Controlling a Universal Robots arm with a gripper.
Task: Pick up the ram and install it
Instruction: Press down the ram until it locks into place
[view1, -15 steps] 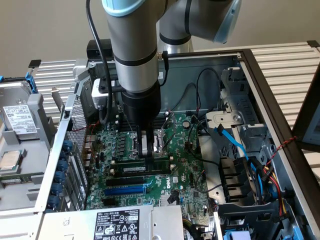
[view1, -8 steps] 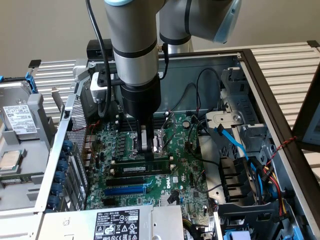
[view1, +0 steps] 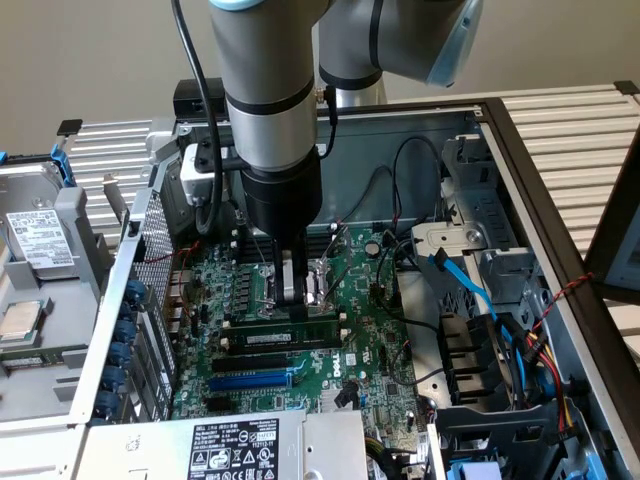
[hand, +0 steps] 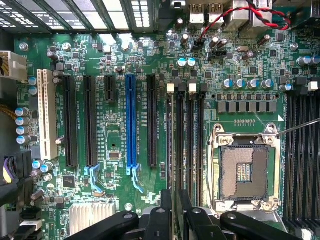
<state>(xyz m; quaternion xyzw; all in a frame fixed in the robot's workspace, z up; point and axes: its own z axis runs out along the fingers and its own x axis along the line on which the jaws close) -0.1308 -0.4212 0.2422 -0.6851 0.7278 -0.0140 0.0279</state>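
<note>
One ram (view1: 280, 336) stick sits in its slot, near the motherboard (hand: 115, 65) middle
The gripper (view1: 302, 308) seems clamped on its top edge, so pushing in looks nearly done

We can read little text beyond DELL on the motherboard: print on the power-supply label (view1: 245, 442), drive label (view1: 42, 238) and ram (view1: 285, 335) sticker is illegible.

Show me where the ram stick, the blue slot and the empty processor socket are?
ram (view1: 290, 338): exterior view, its white label strip.
blue slot (hand: 131, 120): wrist view, middle of its length.
processor socket (hand: 243, 172): wrist view, its bare centre.
</note>
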